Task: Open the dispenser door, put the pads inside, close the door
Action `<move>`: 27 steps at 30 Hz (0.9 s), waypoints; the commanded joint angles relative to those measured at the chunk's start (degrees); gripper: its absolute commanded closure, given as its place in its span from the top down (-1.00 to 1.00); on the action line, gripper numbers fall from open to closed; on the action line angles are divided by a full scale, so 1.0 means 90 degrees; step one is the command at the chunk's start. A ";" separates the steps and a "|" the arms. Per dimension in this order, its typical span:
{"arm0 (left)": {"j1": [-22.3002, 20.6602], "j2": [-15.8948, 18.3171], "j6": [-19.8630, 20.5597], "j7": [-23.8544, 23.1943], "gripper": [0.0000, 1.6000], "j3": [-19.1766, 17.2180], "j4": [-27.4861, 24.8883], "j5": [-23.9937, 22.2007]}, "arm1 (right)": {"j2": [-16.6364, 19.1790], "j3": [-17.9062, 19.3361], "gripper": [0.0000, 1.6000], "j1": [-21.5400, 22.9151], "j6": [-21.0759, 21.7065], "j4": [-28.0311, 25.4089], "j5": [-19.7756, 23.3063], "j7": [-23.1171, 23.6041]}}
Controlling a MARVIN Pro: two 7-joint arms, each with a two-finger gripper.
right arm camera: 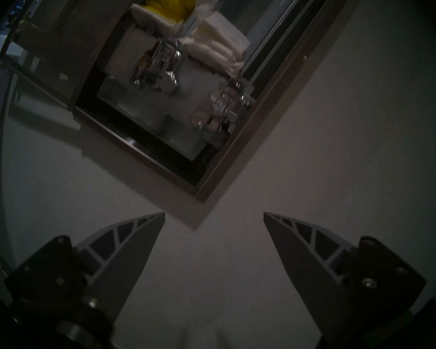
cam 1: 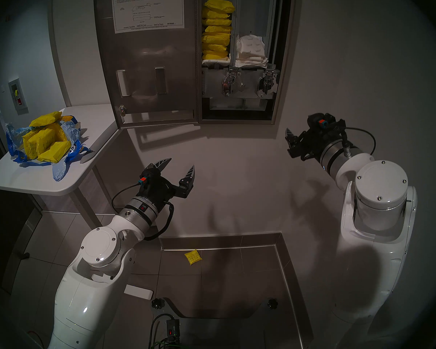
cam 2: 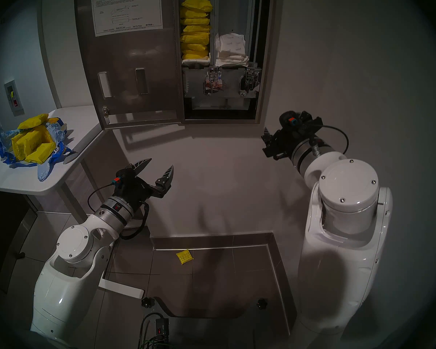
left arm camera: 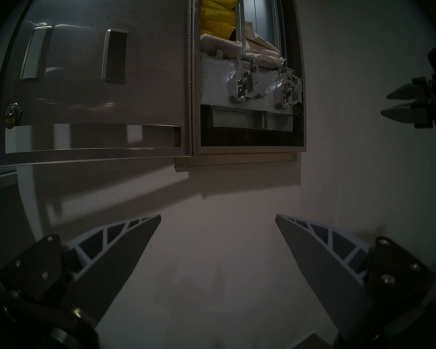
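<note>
My left pincer [cam 1: 177, 167] and right pincer [right arm camera: 214, 216] both gape empty below the open door [cam 1: 146, 71]. Pads [cam 1: 216, 31] are stacked inside; more wait on the worktop [cam 1: 28, 182], 1 on the floor [cam 1: 193, 257]. I judge loading underway; next, fetch another pad.

The dispenser door [left arm camera: 98, 89] hangs open, yellow pads [left arm camera: 217, 16] stacked inside; left tool [left arm camera: 218, 218] spread, empty.

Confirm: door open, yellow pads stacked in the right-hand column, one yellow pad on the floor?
Wrong column. The yellow pads are stacked in the left-hand column, next to the open dispenser door; the head view shows it. The right column holds white pads. One yellow pad on the floor: correct.
</note>
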 commanded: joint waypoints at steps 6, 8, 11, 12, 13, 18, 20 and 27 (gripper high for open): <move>-0.0110 -0.0010 -0.0064 -0.0021 1.00 -0.0049 -0.0205 -0.0012 | -0.0034 -0.0296 1.00 -0.1167 -0.0030 -0.0230 0.0299 -0.1152; -0.0110 -0.0011 -0.0064 -0.0023 1.00 -0.0051 -0.0207 -0.0011 | -0.0060 -0.0325 1.00 -0.1303 -0.0113 -0.0230 0.0348 -0.1296; -0.0108 -0.0015 -0.0063 -0.0028 1.00 -0.0054 -0.0210 -0.0010 | -0.0064 -0.0378 1.00 -0.1413 -0.0270 -0.0230 0.0464 -0.1510; -0.0108 -0.0017 -0.0063 -0.0030 1.00 -0.0056 -0.0212 -0.0010 | -0.0065 -0.0425 1.00 -0.1476 -0.0345 -0.0230 0.0527 -0.1714; -0.0106 -0.0020 -0.0062 -0.0034 1.00 -0.0059 -0.0214 -0.0009 | -0.0064 -0.0480 1.00 -0.1547 -0.0484 -0.0230 0.0627 -0.1960; -0.0105 -0.0026 -0.0061 -0.0041 1.00 -0.0064 -0.0218 -0.0006 | -0.0056 -0.0569 1.00 -0.1644 -0.0751 -0.0230 0.0832 -0.2360; -0.0104 -0.0028 -0.0061 -0.0044 1.00 -0.0066 -0.0219 -0.0005 | -0.0059 -0.0584 1.00 -0.1708 -0.0858 -0.0230 0.0895 -0.2479; -0.0100 -0.0040 -0.0058 -0.0059 1.00 -0.0075 -0.0226 -0.0001 | -0.0049 -0.0738 1.00 -0.2037 -0.1307 -0.0230 0.1180 -0.3269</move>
